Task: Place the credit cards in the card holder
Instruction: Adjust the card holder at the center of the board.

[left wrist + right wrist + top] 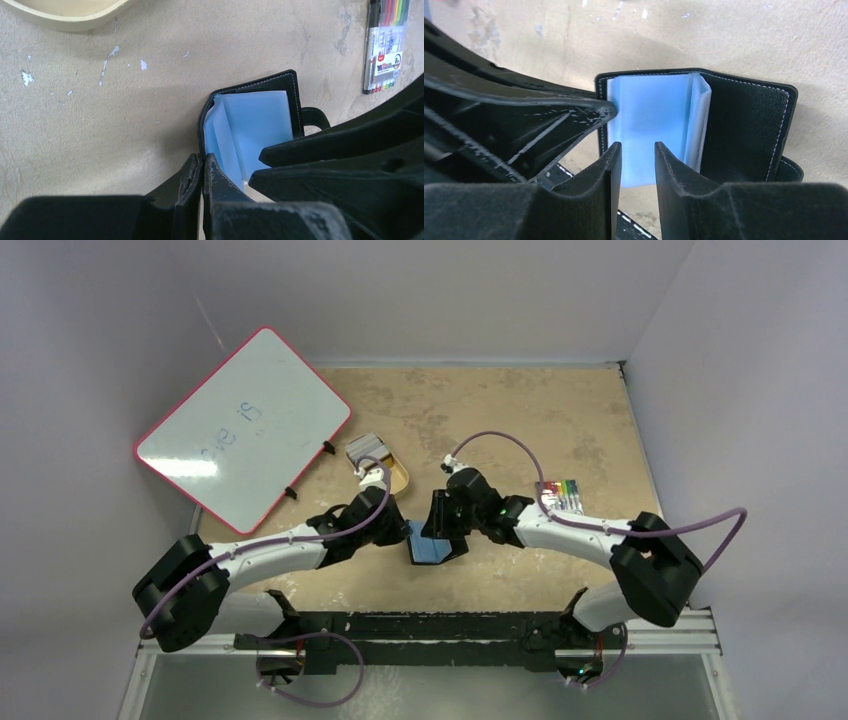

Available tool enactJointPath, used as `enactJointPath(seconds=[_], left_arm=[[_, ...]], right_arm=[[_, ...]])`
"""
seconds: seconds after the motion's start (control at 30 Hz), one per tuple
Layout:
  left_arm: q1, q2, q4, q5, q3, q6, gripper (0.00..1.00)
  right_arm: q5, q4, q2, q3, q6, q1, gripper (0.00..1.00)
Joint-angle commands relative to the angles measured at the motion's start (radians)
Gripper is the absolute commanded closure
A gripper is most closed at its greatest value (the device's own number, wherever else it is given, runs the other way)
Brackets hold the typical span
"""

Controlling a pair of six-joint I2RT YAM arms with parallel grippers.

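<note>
White walls box in a scuffed tan tabletop (520, 420), where the card holder (428, 548) lies open at the centre between both arms, its blue lining (649, 110) facing up. The left end effector (202, 167) has its fingers pressed together on the holder's black edge, apparently pinching the cover to steady it. The right end effector (637, 160) hovers over the lining, fingers partly spread, with no card between them. Grey cards show in the gold tin, but whether any sit inside the holder cannot be told. Doing this step well likely means pinning the cover flat so a pocket mouth gapes for a card to slide in squarely. A whiteboard (245, 425), a gold tin (395, 478) and a marker pack (562, 495) lie well apart. Only the two crowded arms risk bumping each other.
</note>
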State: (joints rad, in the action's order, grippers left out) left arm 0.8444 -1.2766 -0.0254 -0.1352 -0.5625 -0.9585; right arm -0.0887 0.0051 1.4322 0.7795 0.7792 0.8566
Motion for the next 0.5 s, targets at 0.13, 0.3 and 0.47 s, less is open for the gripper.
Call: enactJointPath(seconds=[0.13, 0.3, 0.47], left_arm=[[-0.001, 0.006, 0.03, -0.035, -0.004, 0.012, 1.0], [-0.001, -0.014, 0.029, -0.063, -0.006, 0.019, 0.97], [-0.004, 0.032, 0.01, -0.083, -0.008, -0.008, 0.74]], right_arm=[[0.092, -0.059, 0.009, 0.011, 0.0, 0.002, 0.67], [0.171, -0.042, 0.053, 0.013, -0.024, 0.002, 0.59], [0.157, -0.035, 0.109, 0.014, 0.003, 0.005, 0.5]])
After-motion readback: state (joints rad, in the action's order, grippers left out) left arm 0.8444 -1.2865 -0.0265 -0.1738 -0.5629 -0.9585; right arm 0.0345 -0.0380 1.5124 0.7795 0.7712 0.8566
